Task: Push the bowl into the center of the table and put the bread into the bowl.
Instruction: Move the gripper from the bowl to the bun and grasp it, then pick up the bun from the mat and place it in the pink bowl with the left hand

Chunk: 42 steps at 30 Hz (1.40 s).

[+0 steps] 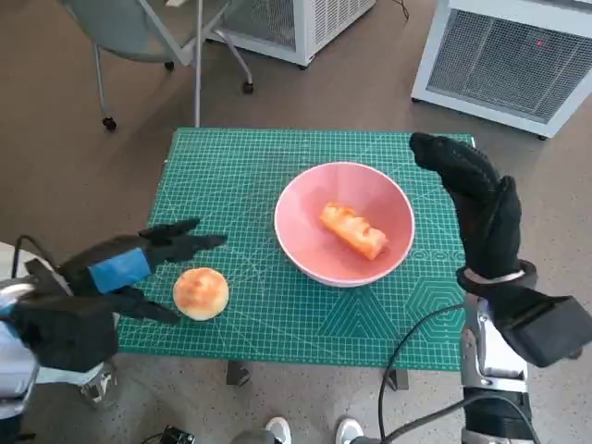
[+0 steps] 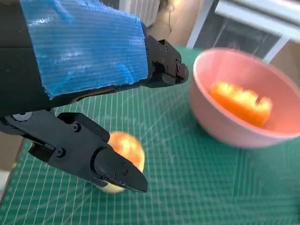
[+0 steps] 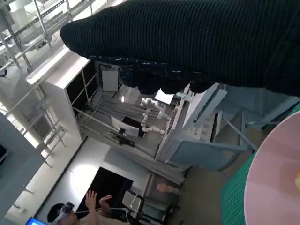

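A pink bowl [image 1: 307,248] sits near the middle of the green mat [image 1: 240,166], with a long orange piece of bread [image 1: 353,231] inside it. A round golden bun [image 1: 201,293] lies on the mat to the bowl's left. My left hand [image 1: 120,270] hovers spread around the bun, fingers apart on either side, holding nothing; the left wrist view shows the bun [image 2: 126,147] between the fingers [image 2: 112,166] and the bowl [image 2: 225,129] beyond. My right hand [image 1: 481,208], gloved, stands raised beside the bowl's right rim, fingers extended and empty. The right wrist view shows the glove [image 3: 197,42] and the bowl's rim [image 3: 276,183].
The mat covers a small table [image 1: 277,347] whose front edge lies near my arms. A chair [image 1: 139,37] stands at the back left, white cabinets [image 1: 509,55] at the back right. Someone's shoes [image 1: 310,430] show under the front edge. A person [image 3: 84,211] appears far off in the right wrist view.
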Each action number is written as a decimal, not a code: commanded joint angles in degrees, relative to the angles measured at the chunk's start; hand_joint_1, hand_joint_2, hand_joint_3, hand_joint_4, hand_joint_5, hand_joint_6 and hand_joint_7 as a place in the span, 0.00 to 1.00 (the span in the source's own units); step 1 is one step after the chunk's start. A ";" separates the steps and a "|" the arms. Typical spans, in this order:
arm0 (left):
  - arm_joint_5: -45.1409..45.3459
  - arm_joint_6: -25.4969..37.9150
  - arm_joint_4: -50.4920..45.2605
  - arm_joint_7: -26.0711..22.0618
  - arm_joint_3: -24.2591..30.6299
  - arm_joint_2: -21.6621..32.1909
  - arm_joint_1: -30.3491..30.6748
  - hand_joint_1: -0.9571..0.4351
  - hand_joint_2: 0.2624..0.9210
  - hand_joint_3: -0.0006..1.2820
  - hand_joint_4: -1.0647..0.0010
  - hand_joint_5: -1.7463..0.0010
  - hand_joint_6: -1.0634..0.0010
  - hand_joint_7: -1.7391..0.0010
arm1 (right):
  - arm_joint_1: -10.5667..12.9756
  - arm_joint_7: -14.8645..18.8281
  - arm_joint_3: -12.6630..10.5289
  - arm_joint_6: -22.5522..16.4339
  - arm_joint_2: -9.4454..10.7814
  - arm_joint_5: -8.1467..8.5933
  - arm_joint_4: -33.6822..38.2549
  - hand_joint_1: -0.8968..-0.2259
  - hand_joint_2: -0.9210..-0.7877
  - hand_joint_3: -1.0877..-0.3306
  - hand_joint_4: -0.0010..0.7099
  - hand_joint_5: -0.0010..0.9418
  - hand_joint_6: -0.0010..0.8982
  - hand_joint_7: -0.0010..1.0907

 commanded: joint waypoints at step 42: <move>17.44 -8.40 17.54 14.77 -11.88 -4.43 -8.07 0.69 1.00 0.10 0.38 0.32 0.51 0.28 | 2.26 1.22 -0.37 0.75 -0.84 1.00 -1.51 0.43 0.00 0.40 0.34 0.00 0.00 0.51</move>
